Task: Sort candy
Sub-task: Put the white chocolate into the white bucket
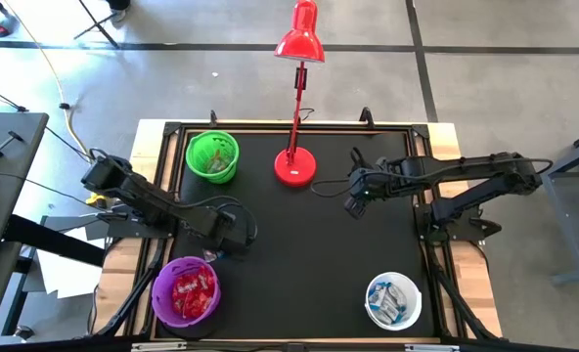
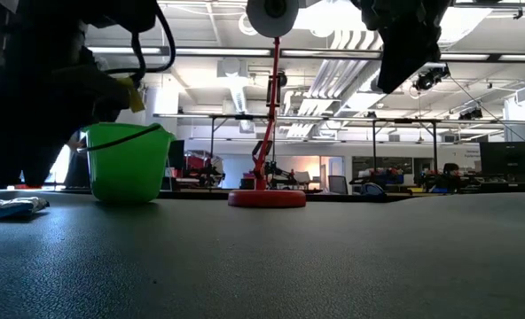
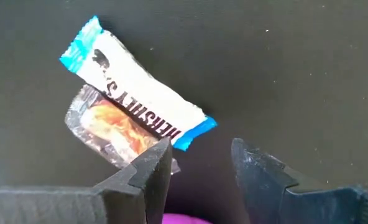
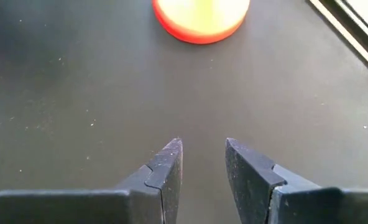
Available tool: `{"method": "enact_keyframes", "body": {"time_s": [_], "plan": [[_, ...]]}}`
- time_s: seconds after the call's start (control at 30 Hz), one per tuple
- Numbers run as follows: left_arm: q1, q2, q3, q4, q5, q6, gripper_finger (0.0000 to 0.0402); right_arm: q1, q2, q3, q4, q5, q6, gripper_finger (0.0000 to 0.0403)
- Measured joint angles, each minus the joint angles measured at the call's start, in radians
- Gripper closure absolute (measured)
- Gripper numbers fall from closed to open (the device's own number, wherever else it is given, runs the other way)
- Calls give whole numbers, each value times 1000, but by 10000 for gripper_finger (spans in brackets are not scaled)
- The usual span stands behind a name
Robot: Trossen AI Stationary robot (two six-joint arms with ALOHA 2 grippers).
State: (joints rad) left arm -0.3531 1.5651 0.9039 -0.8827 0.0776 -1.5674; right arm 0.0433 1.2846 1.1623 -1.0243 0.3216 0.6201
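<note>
A blue-and-white candy lies across a clear-wrapped candy on the black mat, left of centre in the wrist frame. My left gripper hovers just beside them, fingers parted, seemingly empty. My right gripper waits open near the red lamp base.

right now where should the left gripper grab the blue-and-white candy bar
Across the white middle of the blue-and-white candy bar, coming straight down with the left gripper open. It lies flat and slanted on the mat, one edge overlapping the clear-wrapped sweet, so the fingers should straddle its narrow width, clear of that sweet.
</note>
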Motion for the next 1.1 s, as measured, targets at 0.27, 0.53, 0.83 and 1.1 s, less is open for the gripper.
{"method": "enact_keyframes", "body": {"time_s": [0.27, 0.53, 0.83, 1.1], "plan": [[0, 44, 0, 4, -9, -8, 248, 0, 0, -1, 2, -11, 0, 287], [1, 49, -3, -33, -67, -93, 248, 0, 0, -1, 3, -12, 0, 287], [1, 48, -84, -4, -20, -185, 248, 0, 0, -1, 5, -16, 3, 287], [0, 46, -92, 40, -64, -183, 255, 0, 0, -1, 13, -18, 8, 287]]}}
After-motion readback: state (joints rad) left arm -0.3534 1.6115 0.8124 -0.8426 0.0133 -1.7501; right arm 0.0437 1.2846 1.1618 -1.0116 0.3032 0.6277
